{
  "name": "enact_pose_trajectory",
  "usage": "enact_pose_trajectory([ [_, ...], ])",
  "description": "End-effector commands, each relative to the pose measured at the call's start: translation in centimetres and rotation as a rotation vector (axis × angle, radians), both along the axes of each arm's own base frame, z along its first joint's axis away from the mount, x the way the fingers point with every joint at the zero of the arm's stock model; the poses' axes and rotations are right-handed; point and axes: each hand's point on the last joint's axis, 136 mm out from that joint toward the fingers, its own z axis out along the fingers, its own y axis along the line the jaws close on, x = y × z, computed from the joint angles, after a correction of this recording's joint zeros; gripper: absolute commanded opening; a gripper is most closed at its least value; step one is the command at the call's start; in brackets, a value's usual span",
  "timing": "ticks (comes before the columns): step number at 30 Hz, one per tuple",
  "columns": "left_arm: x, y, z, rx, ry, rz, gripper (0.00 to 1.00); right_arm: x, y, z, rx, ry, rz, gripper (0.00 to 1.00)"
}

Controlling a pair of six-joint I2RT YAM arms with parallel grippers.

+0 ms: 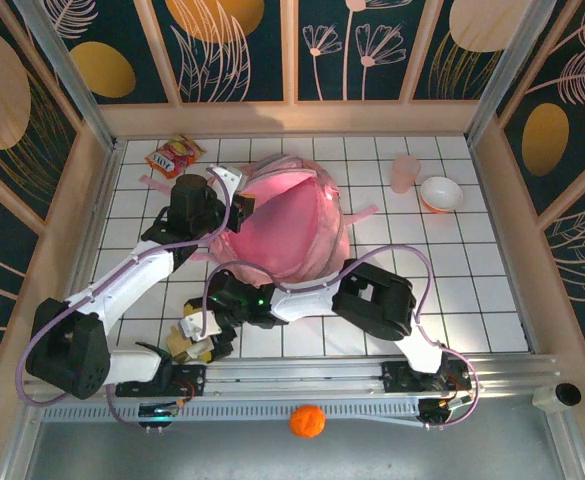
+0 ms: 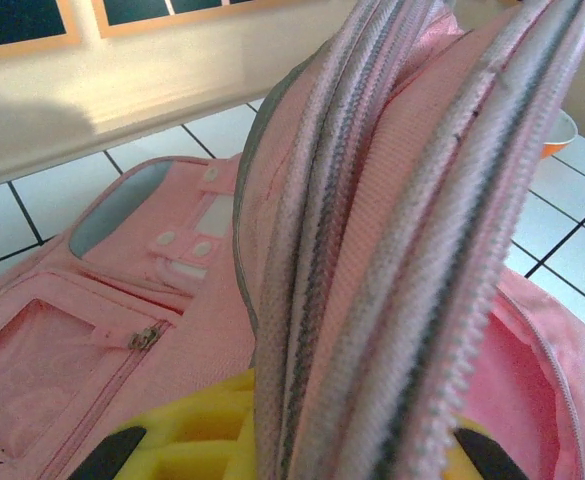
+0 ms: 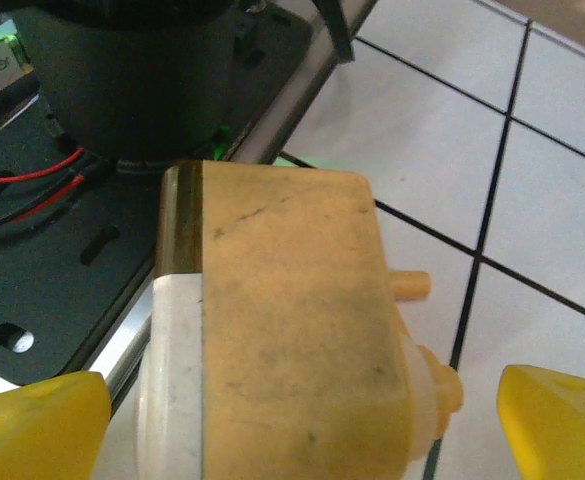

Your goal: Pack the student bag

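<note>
Student bag (image 1: 287,225): pale pink and by far the biggest thing here. It lies at the middle of the white-tiled tabletop (image 1: 472,290), nearer the far edge, with its main opening gaping and pink lining showing.
Left arm (image 1: 137,275): reaches from the near-left corner up to the bag's left side.
Left jaws: closed on the bag's zip rim. In the wrist view the folded zip bands (image 2: 392,250) rise out from between the yellow fingertips (image 2: 197,445).
Bag exterior: the left wrist view shows a clear window pocket with a small zip pull (image 2: 147,337) and a greyish curved panel above it.
Right arm (image 1: 372,295): folds from the near-right edge across the front of the bag toward the near-left.
Right jaws: wide open and gripping nothing. One yellow fingertip (image 3: 557,420) stands on each side of a tan-and-white block (image 3: 282,330), with a gap showing on both sides.
Block: scuffed tan top, white lower side, and a small peg on its right. It lies on the tiles at the near edge, just beside the left arm's black base plate (image 3: 72,210).
Snack packet (image 1: 172,155): red and yellow, at the far-left corner, apart from the bag.
Pink cup (image 1: 404,172) and white bowl (image 1: 440,193): side by side toward the far-right corner.
Orange ball (image 1: 307,420): on the grey ledge beyond the near rail, off the tabletop.
</note>
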Motion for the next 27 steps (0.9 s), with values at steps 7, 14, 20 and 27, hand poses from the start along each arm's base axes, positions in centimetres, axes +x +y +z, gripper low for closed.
enact_pose_trajectory([
  [7,0.1,-1.5,5.3,-0.104,-0.126,-0.07,0.0,-0.7,1.1,-1.2,-0.046,0.03,0.077,0.99],
  [14,0.0,-1.5,5.4,-0.108,-0.131,-0.075,0.0,-0.8,2.2,-1.7,-0.068,0.059,0.097,0.99],
  [20,0.0,-1.2,4.7,-0.084,-0.133,-0.065,0.01,-0.2,2.5,-2.2,-0.083,0.087,0.076,0.97],
  [27,0.2,-0.8,4.8,-0.055,-0.156,-0.045,0.01,0.1,2.4,-2.3,-0.109,0.1,0.062,0.86],
])
